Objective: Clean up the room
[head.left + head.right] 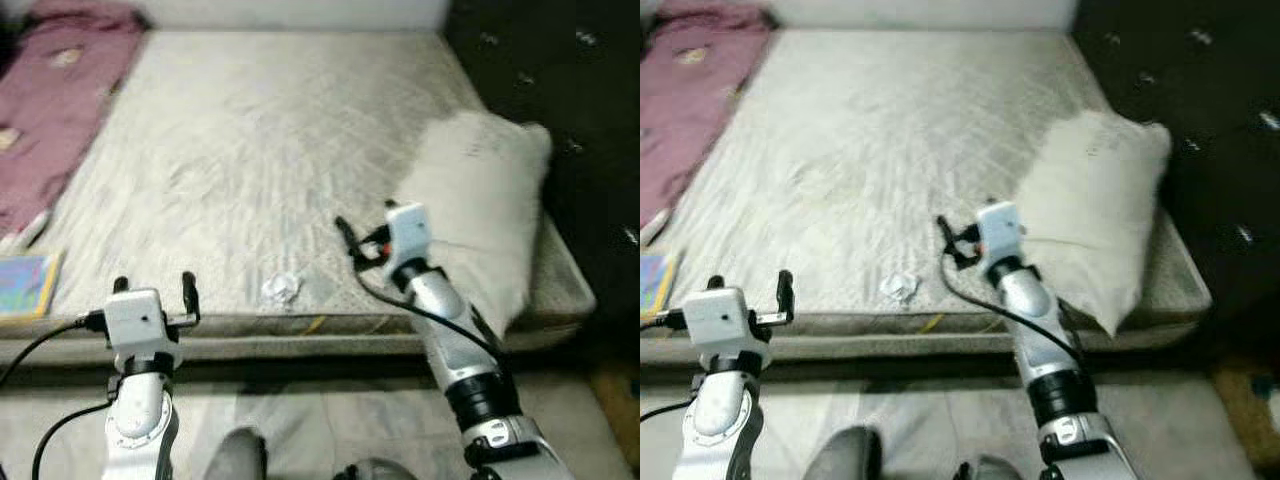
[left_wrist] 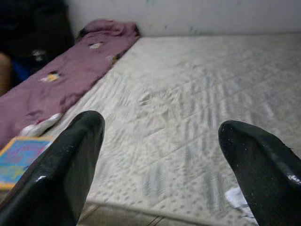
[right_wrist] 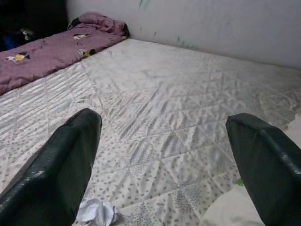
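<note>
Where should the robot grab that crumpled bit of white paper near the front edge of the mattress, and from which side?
Pinch the crumpled paper across its raised middle, coming straight down from above. It lies low on the mattress with no handle or edge to hook. The right gripper, fingers open, looks nearest.

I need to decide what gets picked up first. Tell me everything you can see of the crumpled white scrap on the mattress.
The crumpled white scrap is small and wadded, and looks like paper or tissue, though too blurred to be sure. It lies loose on the quilted mattress near its front edge, between the left gripper and the right gripper. Neither gripper touches it; both are open.
</note>
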Motion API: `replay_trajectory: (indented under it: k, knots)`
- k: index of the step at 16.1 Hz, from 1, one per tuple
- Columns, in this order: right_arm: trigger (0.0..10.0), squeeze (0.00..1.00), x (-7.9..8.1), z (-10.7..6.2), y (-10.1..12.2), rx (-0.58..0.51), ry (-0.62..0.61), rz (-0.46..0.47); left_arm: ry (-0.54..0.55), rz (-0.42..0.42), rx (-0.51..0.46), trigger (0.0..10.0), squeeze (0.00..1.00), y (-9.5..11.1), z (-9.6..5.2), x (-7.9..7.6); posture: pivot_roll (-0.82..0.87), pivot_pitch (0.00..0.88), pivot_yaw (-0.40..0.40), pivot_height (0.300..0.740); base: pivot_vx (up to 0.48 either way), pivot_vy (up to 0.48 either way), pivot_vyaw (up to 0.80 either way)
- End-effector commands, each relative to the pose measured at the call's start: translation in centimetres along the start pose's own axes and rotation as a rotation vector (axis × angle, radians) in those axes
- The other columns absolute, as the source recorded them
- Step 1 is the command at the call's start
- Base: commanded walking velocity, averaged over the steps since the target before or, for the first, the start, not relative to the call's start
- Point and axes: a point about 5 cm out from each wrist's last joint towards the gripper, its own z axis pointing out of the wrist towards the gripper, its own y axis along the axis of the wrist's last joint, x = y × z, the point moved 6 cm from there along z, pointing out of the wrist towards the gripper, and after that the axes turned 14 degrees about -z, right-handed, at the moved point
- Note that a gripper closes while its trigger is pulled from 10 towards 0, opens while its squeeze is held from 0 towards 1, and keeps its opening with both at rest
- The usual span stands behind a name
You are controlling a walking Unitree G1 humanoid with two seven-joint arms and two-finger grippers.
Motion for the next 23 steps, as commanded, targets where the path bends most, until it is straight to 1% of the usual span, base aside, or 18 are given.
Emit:
replay_trajectory:
  k: [1,3,4,5,6,7,9,10,11,12,13,14,15,19,20,22,23]
  knots:
    - [10.0,0.00,0.3,0.3,0.2,-0.002,-0.003,0.045,0.010,0.025,0.004,10.0,0.00,0.1,0.0,0.4,0.02,0.120,-0.079,0.740,0.000,0.000,0.00]
    - [10.0,0.00,-0.5,0.4,-0.1,0.023,-0.045,0.034,-0.002,0.013,0.003,10.0,0.00,0.0,-0.1,0.1,0.01,0.117,-0.080,0.740,0.000,0.000,0.00]
    - [10.0,0.00,-0.6,0.4,-0.5,0.044,-0.049,0.029,-0.009,-0.001,0.001,10.0,0.00,0.0,-0.1,-0.1,0.02,0.110,-0.077,0.740,0.000,0.000,0.00]
    - [10.0,0.00,-0.9,0.3,-1.1,0.074,-0.079,0.003,-0.007,0.013,0.000,10.0,0.00,0.0,-0.1,-0.1,0.02,0.105,-0.073,0.740,0.000,0.000,0.00]
    - [10.0,0.00,-1.3,0.2,-1.2,0.066,-0.111,-0.034,-0.006,0.033,0.004,10.0,0.00,-0.1,-0.1,-0.2,0.02,0.099,-0.061,0.740,0.000,0.000,0.00]
    - [10.0,0.00,-1.1,0.0,-1.3,0.064,-0.103,0.002,-0.007,0.031,0.006,10.0,0.00,-0.1,0.0,-0.2,0.02,0.097,-0.052,0.740,0.000,0.000,0.00]
    - [10.0,0.00,-1.1,-0.3,-1.2,0.054,-0.118,-0.045,-0.034,0.034,0.018,10.0,0.00,-0.3,0.5,-0.7,0.00,0.099,-0.025,0.740,0.000,0.000,0.00]
    - [10.0,0.00,-1.9,-0.7,-1.9,0.097,-0.158,-0.041,-0.057,0.032,0.020,10.0,0.00,-0.4,1.0,-1.1,-0.03,0.101,-0.007,0.740,0.000,0.000,0.00]
    - [10.0,0.00,-1.9,-0.7,-2.1,0.109,-0.151,-0.036,-0.062,0.032,0.020,10.0,0.00,-0.4,1.1,-1.2,-0.03,0.101,-0.007,0.740,0.000,0.000,0.00]
    - [10.0,0.00,-2.1,-0.9,-2.2,0.107,-0.156,0.011,-0.064,0.034,0.019,10.0,0.00,-0.4,1.4,-1.4,-0.03,0.102,-0.004,0.740,0.000,0.000,0.00]
    - [10.0,0.00,-2.6,-1.0,-2.4,0.115,-0.169,0.010,-0.068,0.029,0.018,10.0,0.00,-0.4,1.6,-1.6,-0.04,0.106,-0.002,0.740,0.000,0.000,0.00]
    - [10.0,0.00,-2.4,-1.0,-2.2,0.100,-0.149,0.006,-0.080,0.025,0.020,10.0,0.00,-0.5,1.6,-2.0,-0.05,0.109,-0.007,0.740,0.000,0.000,0.00]
    - [10.0,0.00,-2.3,-0.9,-2.1,0.095,-0.137,0.012,-0.082,0.024,0.021,10.0,0.00,-0.6,1.6,-2.1,-0.04,0.110,-0.016,0.740,0.000,0.000,0.00]
    - [10.0,0.00,-1.8,-0.5,-1.7,0.088,-0.129,0.035,-0.033,0.004,0.018,10.0,0.00,-0.6,1.3,-1.3,-0.03,0.114,-0.040,0.740,0.000,0.000,0.00]
    - [10.0,0.00,-1.7,-0.6,-1.8,0.089,-0.126,0.037,-0.029,0.001,0.021,10.0,0.00,-0.7,1.2,-1.2,-0.03,0.113,-0.033,0.740,0.000,0.000,0.00]
    - [10.0,0.00,-2.5,-1.4,-2.0,0.092,-0.177,0.054,-0.077,-0.005,0.046,10.0,0.00,-1.3,1.4,-2.2,-0.06,0.111,0.009,0.740,0.000,0.000,0.00]
    - [10.0,0.00,-2.7,-1.5,-2.1,0.091,-0.187,0.060,-0.085,-0.007,0.048,10.0,0.00,-1.3,1.4,-2.4,-0.08,0.111,0.025,0.740,0.000,0.000,0.00]
